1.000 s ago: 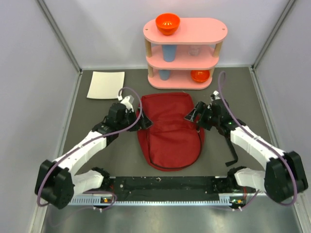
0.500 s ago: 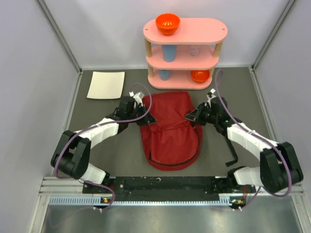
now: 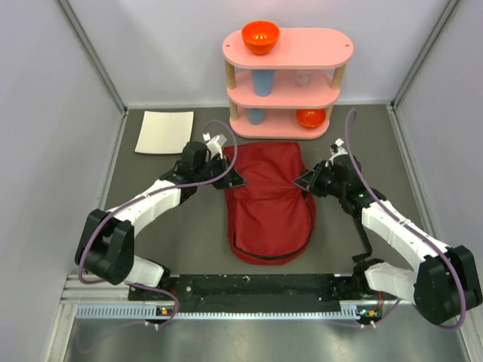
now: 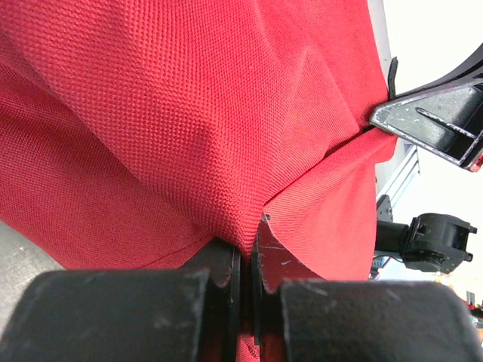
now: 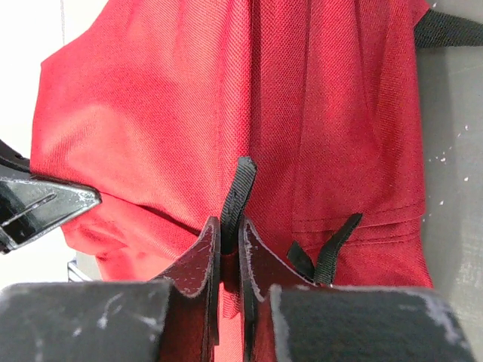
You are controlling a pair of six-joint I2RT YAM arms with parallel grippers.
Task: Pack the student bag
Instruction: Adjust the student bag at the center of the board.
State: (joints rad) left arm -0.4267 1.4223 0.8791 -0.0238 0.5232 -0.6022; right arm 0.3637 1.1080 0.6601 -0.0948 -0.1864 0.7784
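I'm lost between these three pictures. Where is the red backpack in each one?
Top external: the student bag lies mid-table, just in front of the pink shelf.
Left wrist: it fills most of the picture.
Right wrist: it fills the upper and middle picture.
Shared landmark: the left gripper, pinching the bag's left side; it sits at the bottom of its own view and at the left edge of the right wrist view.

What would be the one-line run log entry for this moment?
stage: grasp | left gripper: shut on student bag, left edge | right gripper: shut on student bag, right edge
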